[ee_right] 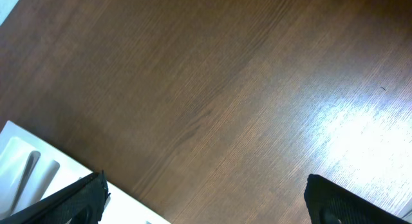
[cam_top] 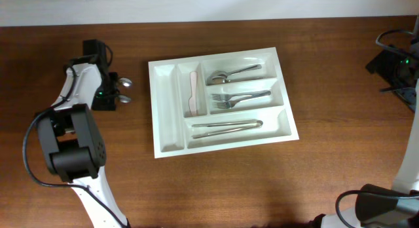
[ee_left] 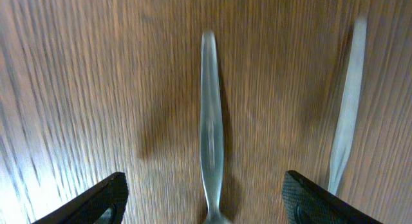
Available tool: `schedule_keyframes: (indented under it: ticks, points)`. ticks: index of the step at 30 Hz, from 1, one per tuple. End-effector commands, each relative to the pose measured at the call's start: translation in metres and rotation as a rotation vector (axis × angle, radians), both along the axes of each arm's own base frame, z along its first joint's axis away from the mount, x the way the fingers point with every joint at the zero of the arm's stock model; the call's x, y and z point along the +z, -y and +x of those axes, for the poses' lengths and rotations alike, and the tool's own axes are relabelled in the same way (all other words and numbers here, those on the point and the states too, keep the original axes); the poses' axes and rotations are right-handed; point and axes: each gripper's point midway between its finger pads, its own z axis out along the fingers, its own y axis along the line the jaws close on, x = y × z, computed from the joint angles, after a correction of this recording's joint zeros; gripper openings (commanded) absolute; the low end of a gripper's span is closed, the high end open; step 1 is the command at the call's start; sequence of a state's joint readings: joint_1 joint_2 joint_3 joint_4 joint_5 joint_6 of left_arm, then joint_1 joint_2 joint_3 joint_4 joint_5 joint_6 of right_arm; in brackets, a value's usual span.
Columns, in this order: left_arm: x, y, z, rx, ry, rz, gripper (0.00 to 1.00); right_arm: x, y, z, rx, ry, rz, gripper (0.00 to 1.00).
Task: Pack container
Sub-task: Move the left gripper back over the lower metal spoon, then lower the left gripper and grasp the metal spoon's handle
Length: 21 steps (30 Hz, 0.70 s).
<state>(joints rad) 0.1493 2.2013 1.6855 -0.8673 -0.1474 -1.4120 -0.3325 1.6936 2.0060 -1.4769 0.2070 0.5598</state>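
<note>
With the left gripper (ee_left: 206,193) spread wide and empty astride one handle (ee_left: 211,134), well left of the mid-table container (cam_top: 165,110), a skewed close could slip off the thin steel or nudge the neighbouring handle (ee_left: 347,114); the right gripper (ee_right: 206,197) gapes empty too.

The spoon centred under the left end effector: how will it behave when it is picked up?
The spoon looks like polished metal, so it is probably stiff and slippery. Its thin handle lies flat on the table, so it may slide rather than lift. It seems unlikely to roll.
</note>
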Motion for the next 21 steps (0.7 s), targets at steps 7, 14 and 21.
schedule_keyframes:
  ticks: [7, 14, 21]
  points:
    - [-0.033, -0.006, -0.002, 0.022, -0.035, -0.029, 0.78, 0.001, 0.001, 0.000, 0.002, 0.000, -0.005, 0.99]
    - [-0.079, 0.018, -0.013, 0.008, -0.117, -0.172, 0.71, 0.001, 0.001, 0.000, 0.002, 0.000, -0.005, 0.99]
    - [-0.084, 0.022, -0.026, 0.011, -0.171, -0.190, 0.35, 0.001, 0.001, 0.000, 0.002, 0.000, -0.005, 0.99]
